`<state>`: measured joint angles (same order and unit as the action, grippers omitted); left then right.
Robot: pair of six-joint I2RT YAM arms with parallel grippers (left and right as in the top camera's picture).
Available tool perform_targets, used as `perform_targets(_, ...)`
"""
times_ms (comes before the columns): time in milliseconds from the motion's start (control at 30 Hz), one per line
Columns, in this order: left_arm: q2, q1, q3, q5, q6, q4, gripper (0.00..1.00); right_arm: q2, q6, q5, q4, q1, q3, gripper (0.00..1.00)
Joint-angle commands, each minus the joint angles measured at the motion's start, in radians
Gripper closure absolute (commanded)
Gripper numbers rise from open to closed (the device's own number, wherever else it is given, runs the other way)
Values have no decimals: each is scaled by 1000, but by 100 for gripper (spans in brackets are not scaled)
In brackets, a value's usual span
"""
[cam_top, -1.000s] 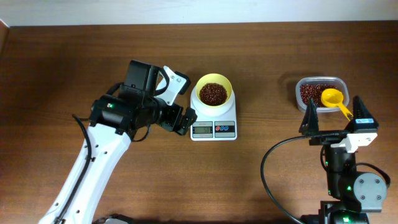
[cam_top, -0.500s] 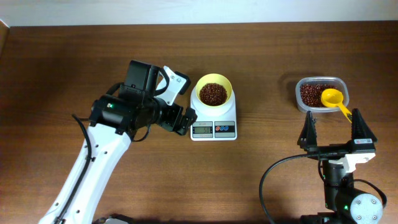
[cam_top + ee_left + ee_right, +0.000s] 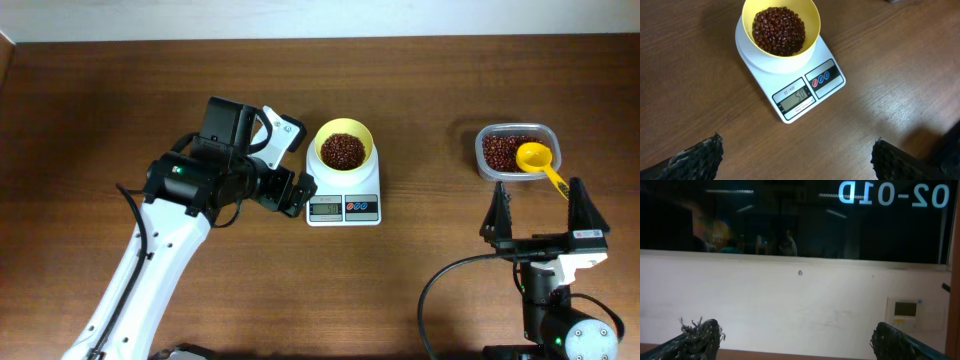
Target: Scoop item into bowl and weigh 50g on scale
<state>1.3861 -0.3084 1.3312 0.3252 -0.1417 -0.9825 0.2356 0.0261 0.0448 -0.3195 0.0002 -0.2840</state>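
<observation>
The bowl (image 3: 812, 22) of beans (image 3: 778, 30) is sitting on the scale (image 3: 832, 62); the left gripper (image 3: 797, 152) and right gripper (image 3: 540, 211) are gaping wide, holding nothing.

We saw our right hand (image 3: 797, 341) spread wide, its dark fingertips (image 3: 699, 339) at the bottom corners, facing a white wall (image 3: 800, 305) beneath a dark window (image 3: 790, 215), a small wall panel (image 3: 905, 311) at right.

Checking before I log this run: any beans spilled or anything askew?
Nothing stands out. The beans sit inside the bowl, upright on the scale; the scoop rests in the container; no strays visible.
</observation>
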Motion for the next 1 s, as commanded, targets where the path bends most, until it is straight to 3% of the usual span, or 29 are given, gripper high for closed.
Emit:
perform_targets(0, 6, -1, -5, 8, -20, 2, 1, -32, -4, -4, 0, 9, 27, 1)
perform_targets(567, 6, -1, -5, 8, -20, 2, 1, -232, -4, -4, -56, 9, 217, 1)
perform_targets(967, 6, -1, -5, 8, -20, 2, 1, -232, -3, -5, -56, 12, 278, 1)
